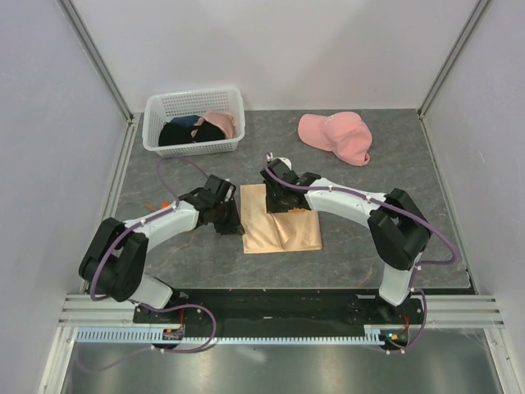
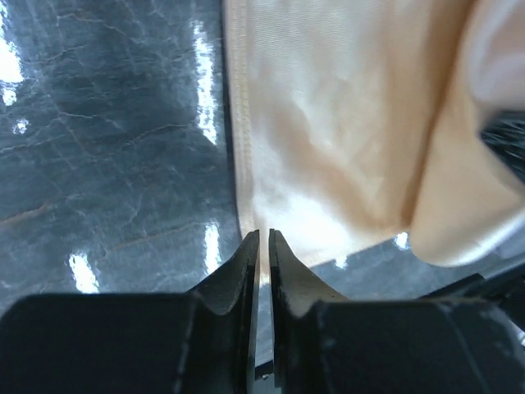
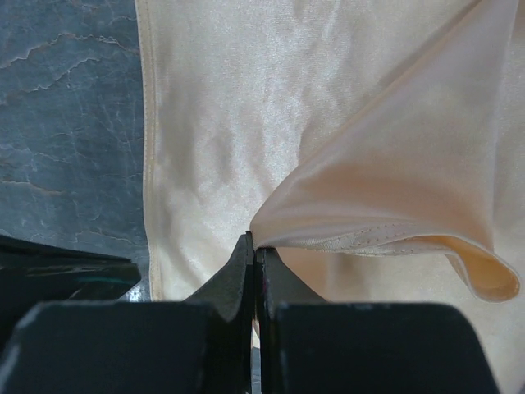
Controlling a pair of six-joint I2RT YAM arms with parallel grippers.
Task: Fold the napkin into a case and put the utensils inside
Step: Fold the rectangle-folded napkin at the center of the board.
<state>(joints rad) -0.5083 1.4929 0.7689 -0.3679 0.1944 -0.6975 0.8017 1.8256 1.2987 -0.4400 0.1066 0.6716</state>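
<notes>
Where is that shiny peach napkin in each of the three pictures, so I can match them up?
Top external: the napkin lies at the middle of the picture.
Left wrist: the napkin fills the upper right, its corner at the left fingers.
Right wrist: the napkin covers most of the picture, a fold pinched in the right fingers.
Shared landmark: the dark marbled table, left of the cloth in every view.

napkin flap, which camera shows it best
Right wrist: the napkin fills the frame, with its folded-over flap sharp and pinched at the right fingers. Left wrist shows one hem and the flap blurred. Top external shows the whole cloth, but small.
</notes>
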